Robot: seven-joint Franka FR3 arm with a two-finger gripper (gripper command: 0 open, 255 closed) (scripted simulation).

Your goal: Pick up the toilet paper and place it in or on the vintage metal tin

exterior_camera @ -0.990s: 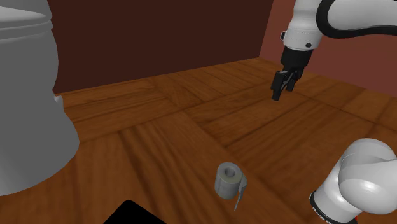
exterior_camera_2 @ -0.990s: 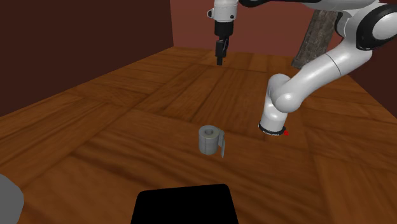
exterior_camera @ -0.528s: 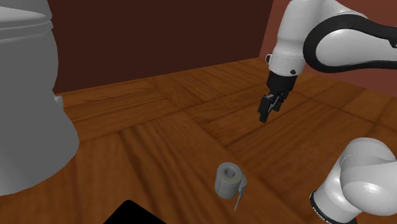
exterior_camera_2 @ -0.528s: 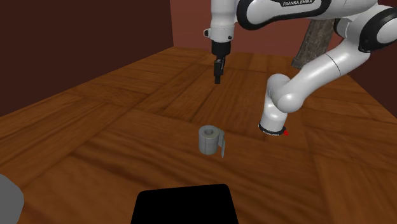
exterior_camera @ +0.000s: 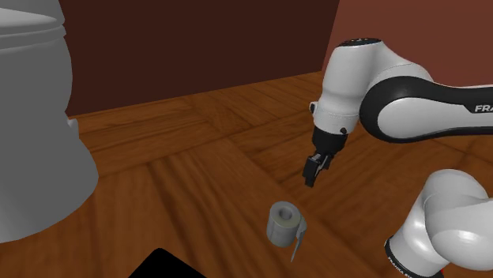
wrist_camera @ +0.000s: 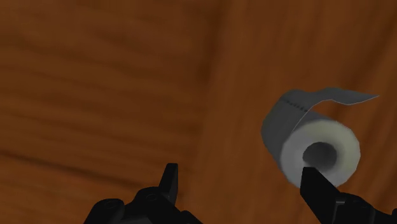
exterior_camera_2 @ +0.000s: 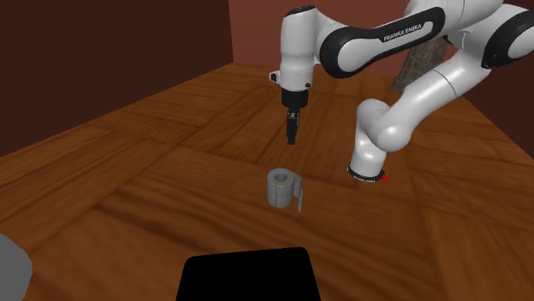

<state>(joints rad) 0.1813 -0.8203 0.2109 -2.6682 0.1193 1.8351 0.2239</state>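
Note:
A grey toilet paper roll (exterior_camera: 283, 223) stands on its end on the wooden floor (exterior_camera: 182, 158), a loose sheet hanging off it. In the second exterior view the roll (exterior_camera_2: 282, 187) sits to the left of the arm's base. My black gripper (exterior_camera: 310, 178) hangs a little above the floor, just behind the roll, and points down (exterior_camera_2: 291, 139). The wrist view has the roll (wrist_camera: 312, 143) beside one fingertip (wrist_camera: 315, 184) and outside the gap. The gripper (wrist_camera: 242, 181) is open with only floor between its fingers. A flat black shape (exterior_camera_2: 248, 274) lies near the roll, at the picture's front edge.
A big grey rounded fixture (exterior_camera: 31, 118) stands at the shoulder view's left. Dark reddish walls (exterior_camera: 197, 39) close off the far side. The arm's white base link (exterior_camera_2: 376, 145) stands to the roll's right in the second exterior view.
The gripper has come down and forward from high near the back wall to just above the floor behind the roll. The roll has not moved.

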